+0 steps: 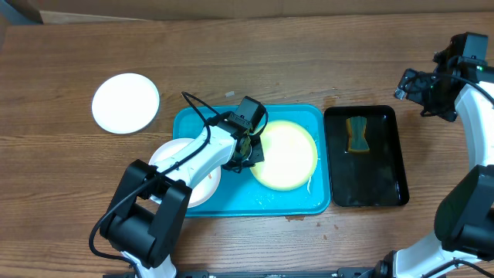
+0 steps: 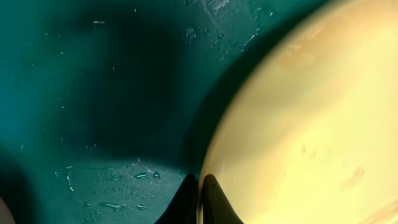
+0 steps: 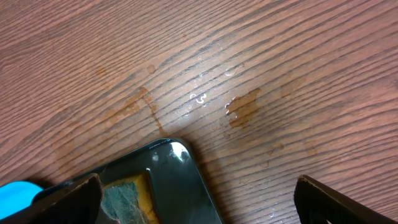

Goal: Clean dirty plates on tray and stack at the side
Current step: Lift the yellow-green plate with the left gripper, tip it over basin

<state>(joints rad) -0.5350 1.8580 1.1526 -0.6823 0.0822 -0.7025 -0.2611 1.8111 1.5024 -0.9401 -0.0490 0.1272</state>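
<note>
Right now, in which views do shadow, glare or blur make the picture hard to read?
Left wrist: a heavy shadow darkens the blue tray, and the yellow-green plate is soft, too near for focus. Right wrist: sharp wood grain on the table, small glints on wet spots and on the black tray. Overhead: even light, no strong glare.

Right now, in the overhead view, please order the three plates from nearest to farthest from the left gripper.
1. yellow-green plate, right half of the tray, rim pinched by the left gripper.
2. covered white plate, tray's left end, beneath the left arm.
3. lone white plate, far left on the table.
</note>
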